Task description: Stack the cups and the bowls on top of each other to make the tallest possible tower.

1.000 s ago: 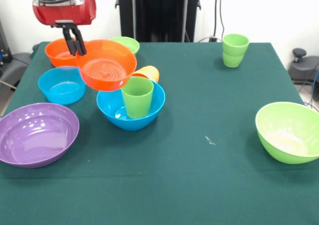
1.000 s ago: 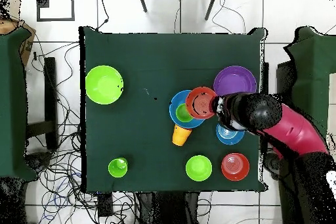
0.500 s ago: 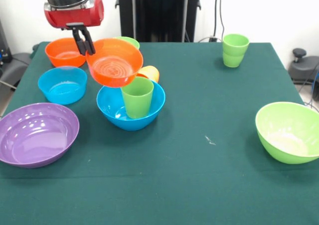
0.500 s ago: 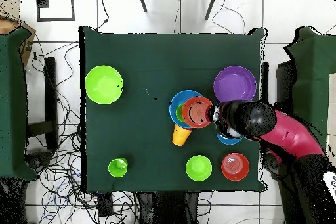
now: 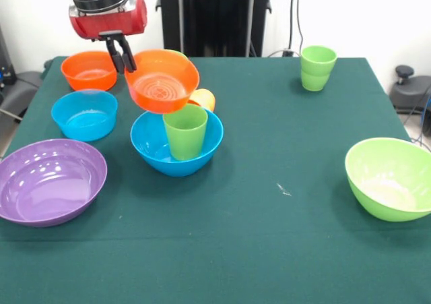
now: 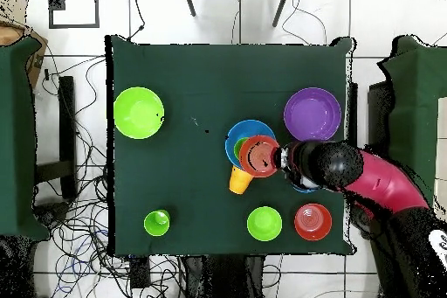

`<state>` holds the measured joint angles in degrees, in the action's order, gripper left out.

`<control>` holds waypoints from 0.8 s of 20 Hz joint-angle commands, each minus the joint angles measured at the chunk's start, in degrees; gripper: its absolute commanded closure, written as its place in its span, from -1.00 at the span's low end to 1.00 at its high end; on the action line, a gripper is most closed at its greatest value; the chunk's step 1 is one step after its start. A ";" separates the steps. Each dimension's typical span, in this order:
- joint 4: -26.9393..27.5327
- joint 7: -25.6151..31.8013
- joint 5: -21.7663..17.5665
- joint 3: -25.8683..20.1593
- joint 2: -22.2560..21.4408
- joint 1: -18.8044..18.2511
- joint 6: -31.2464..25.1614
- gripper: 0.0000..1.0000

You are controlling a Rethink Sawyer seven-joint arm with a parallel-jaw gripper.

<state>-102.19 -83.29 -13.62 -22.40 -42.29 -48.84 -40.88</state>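
Observation:
My gripper [image 5: 123, 56] is shut on the rim of an orange bowl [image 5: 161, 81] and holds it tilted in the air, just above and behind a green cup [image 5: 185, 130]. That cup stands upright in a blue bowl [image 5: 176, 142]. An orange cup [image 5: 203, 99] lies on its side behind the blue bowl. From overhead the held orange bowl [image 6: 259, 155] overlaps the blue bowl [image 6: 244, 133] and partly covers the green cup [image 6: 239, 147]; the gripper [image 6: 282, 160] is at its right.
A second orange bowl [image 5: 87, 69], a light blue bowl [image 5: 84, 114] and a purple bowl [image 5: 50, 180] stand at the left. A lime bowl [image 5: 389, 177] is at the right. Stacked green cups [image 5: 317, 67] stand at the far right. A small lime bowl [image 6: 264, 223] shows overhead.
My gripper has carried the orange bowl a little to the right in the front view.

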 commanded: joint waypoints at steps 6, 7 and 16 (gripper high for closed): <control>-2.58 7.02 -5.05 -7.09 1.87 -1.29 1.31 1.00; -2.41 6.94 -5.23 -7.23 2.05 -1.35 1.25 1.00; -3.33 7.47 -5.29 -10.94 2.64 -3.51 1.14 1.00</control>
<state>-103.05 -83.29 -15.36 -28.92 -42.29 -52.41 -40.88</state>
